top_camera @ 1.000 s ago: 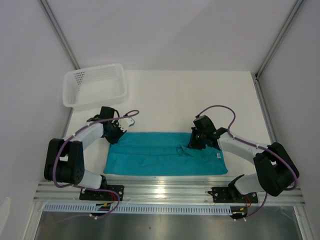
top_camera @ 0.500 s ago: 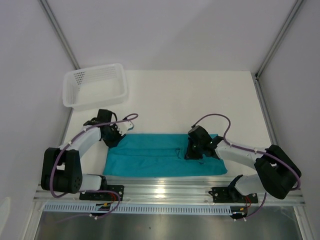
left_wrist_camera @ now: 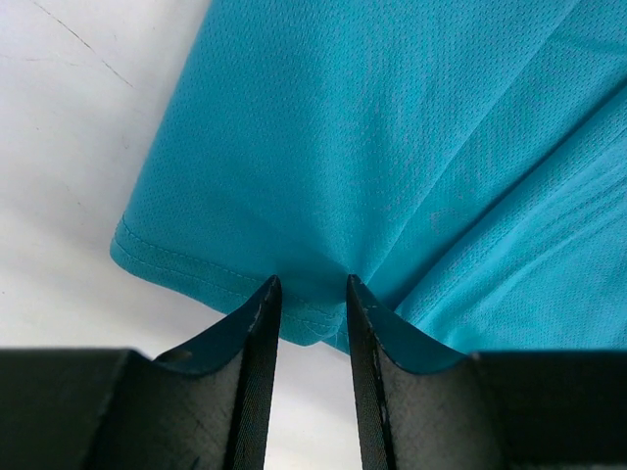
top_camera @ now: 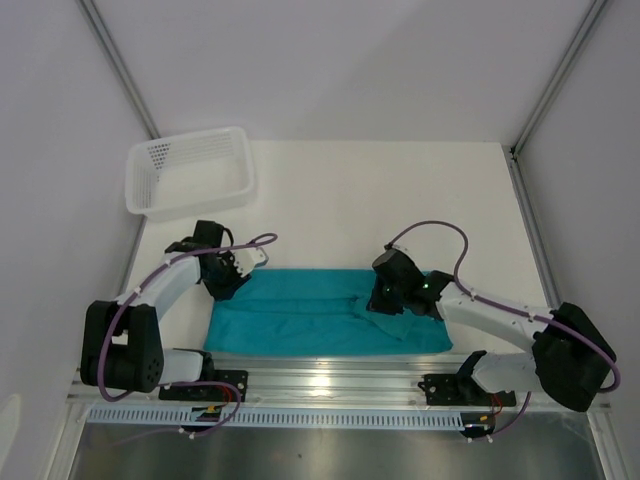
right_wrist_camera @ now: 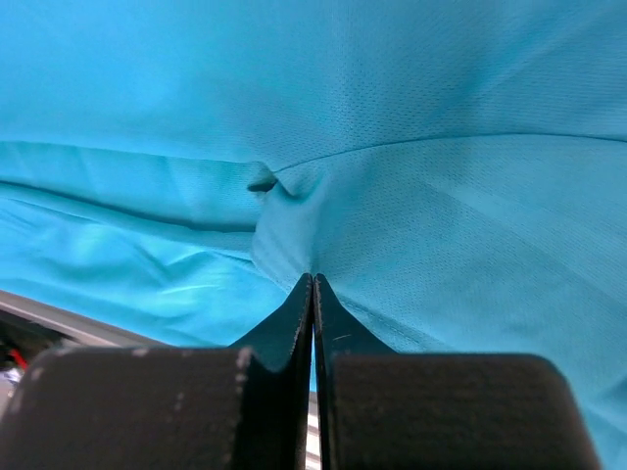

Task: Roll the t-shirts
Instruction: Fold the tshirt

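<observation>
Checking the t-shirt (top_camera: 300,318) first: it lies flat on the table (top_camera: 380,200) as 1 long teal band, folded lengthwise, close to the near edge and between the 2 arms. No coil shows at either end, so I judge the folding stage done and the rolling itself not yet begun. The left gripper (left_wrist_camera: 309,284) sits at the band's far left corner. Its jaws stand apart with the hem lying in the gap, unclamped as far as I can tell. The right gripper (right_wrist_camera: 313,279) is down on the cloth right of centre with its jaws fully closed. Creases converge away from its tips, so I judge it holds none of the t-shirt. The white mesh basket (top_camera: 188,200) stands at the table's far left corner, well apart from the shirt. Remaining: roll the band from 1 end to the other.
</observation>
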Robot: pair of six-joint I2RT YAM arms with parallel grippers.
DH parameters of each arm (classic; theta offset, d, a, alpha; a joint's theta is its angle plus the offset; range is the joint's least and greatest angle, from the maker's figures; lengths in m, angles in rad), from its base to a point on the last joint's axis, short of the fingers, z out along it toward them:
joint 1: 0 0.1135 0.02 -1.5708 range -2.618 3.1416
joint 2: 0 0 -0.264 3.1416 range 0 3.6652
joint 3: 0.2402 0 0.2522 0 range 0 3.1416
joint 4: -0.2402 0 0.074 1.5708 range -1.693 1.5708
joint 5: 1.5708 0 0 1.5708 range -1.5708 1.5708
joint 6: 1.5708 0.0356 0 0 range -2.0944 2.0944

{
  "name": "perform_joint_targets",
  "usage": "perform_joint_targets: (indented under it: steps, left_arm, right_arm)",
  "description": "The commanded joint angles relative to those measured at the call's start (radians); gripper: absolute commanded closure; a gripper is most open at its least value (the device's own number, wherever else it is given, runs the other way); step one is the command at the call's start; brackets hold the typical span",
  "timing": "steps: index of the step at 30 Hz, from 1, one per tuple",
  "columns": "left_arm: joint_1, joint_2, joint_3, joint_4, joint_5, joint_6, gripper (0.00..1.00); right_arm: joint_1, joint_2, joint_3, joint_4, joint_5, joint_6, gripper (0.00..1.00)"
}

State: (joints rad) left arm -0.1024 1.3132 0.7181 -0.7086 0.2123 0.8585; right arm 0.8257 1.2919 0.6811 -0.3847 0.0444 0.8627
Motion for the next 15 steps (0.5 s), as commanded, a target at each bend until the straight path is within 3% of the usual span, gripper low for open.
perform_joint_targets:
  steps: [1,11,15]
  left_arm:
    - [0.007,-0.011,0.001,-0.011,-0.011,0.024,0.64]
    - [0.01,0.014,0.009,-0.034,-0.045,0.011,0.64]
    - [0.02,0.021,0.0,-0.025,-0.048,0.008,0.63]
  right_arm:
    - [0.007,-0.077,0.02,-0.045,0.075,0.05,1.0]
    - [0.007,-0.069,-0.061,-0.075,0.136,0.12,1.0]
    - [0.018,-0.037,-0.094,-0.023,0.088,0.121,1.0]
